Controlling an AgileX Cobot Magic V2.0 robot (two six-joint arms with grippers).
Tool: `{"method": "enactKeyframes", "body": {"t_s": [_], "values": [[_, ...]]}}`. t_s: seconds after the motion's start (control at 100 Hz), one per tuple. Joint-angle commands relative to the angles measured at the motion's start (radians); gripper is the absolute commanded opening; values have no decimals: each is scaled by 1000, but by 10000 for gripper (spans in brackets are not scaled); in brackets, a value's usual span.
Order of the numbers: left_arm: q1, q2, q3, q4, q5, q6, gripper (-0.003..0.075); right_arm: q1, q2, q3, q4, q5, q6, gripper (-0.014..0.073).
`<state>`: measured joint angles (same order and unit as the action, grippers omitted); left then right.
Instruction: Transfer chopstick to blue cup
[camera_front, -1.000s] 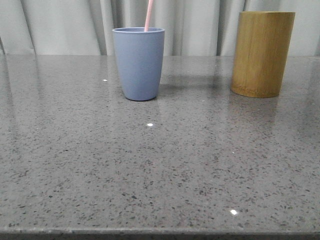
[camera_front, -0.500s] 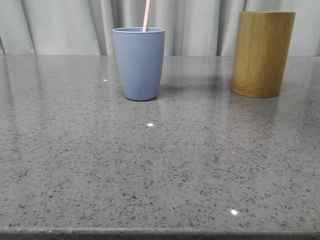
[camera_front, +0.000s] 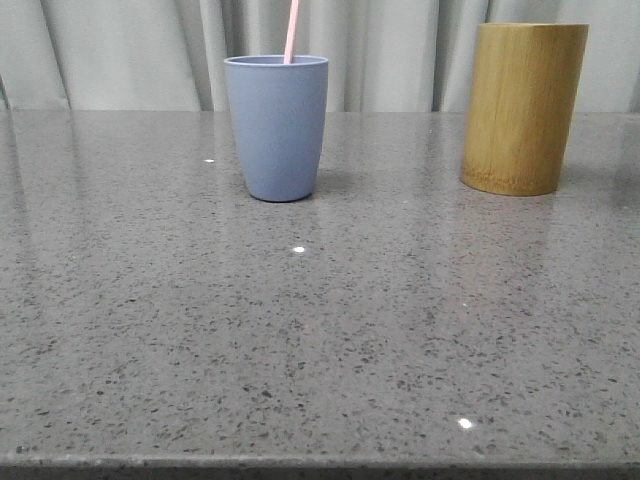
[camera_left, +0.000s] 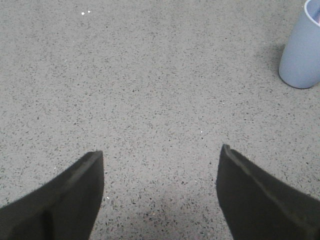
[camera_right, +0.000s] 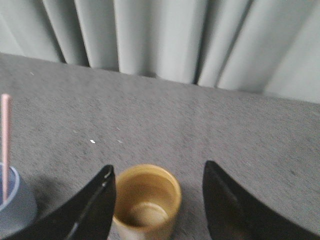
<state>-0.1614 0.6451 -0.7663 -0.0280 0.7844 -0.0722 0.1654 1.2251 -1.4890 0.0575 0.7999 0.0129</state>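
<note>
Fingers of your left gripper (camera_left: 160, 195) are spread wide over bare worktop (camera_front: 320, 330), holding nothing. Further right, the chopstick (camera_front: 291, 30) stands in the blue cup (camera_front: 277, 125), so the transfer looks done. Right again, the bamboo holder (camera_front: 522, 105) is empty, and your right gripper (camera_right: 159, 200) hangs above it with fingers apart. You probably only need to retract.

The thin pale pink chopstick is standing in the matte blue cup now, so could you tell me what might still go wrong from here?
The thin pale pink chopstick leans against the rim of the matte blue cup and rises well above it, so a knock could tip the cup. The open right pincer hangs over the yellow-brown bamboo cylinder beside the cup; a careless retreat might clip either one.
</note>
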Motion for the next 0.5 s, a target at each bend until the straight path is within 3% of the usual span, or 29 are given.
{"method": "enactKeyframes", "body": {"t_s": [0.0,0.49], "values": [[2,1,-27,-1,-71,-11,472,-40,-90,21,-42,13,-13,409],[2,1,-27,-1,-71,-11,472,-70,-605,588,-85,-127,-5,409]]}}
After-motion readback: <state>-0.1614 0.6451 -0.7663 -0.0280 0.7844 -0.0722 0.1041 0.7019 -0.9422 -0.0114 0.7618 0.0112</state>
